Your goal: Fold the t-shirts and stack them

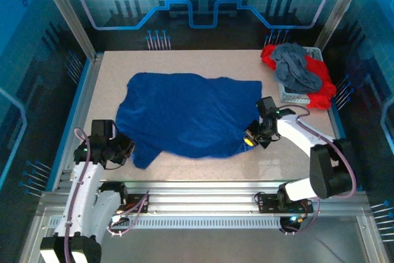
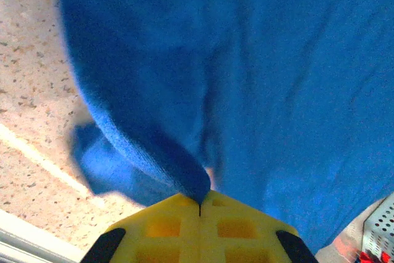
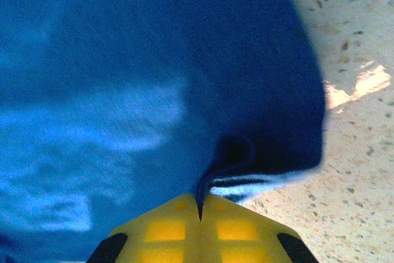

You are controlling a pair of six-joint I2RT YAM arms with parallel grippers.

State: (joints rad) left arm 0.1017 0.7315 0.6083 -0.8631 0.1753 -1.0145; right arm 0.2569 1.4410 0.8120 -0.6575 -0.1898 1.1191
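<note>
The left end effector has its two yellow fingers pressed tight together. A little fold of the blue t-shirt is pinched right at the tips. The cloth climbs up from the pinch and hangs in a soft curve over the speckled worktop. From above, this left end effector sits low at the shirt's near left corner and points to the right. The left arm comes up from its base at the near edge, bends, and turns its wrist in toward the cloth.

The right end effector is pressed together too. It pinches the edge of the blue t-shirt, where the hem curls down into the line between the fingers. Pale, blurry shapes show on the cloth here. From above, the right end effector sits at the shirt's near right edge and points to the left. The right arm goes up from its base to a black elbow, then its white part reaches forward and left to the cloth.

The blue t-shirt lies spread out in the middle of the worktop, a bit wrinkled, between the two end effectors.

At the far right corner stands a white basket. A grey t-shirt lies piled on top of it. The red t-shirts spill over its sides.
</note>
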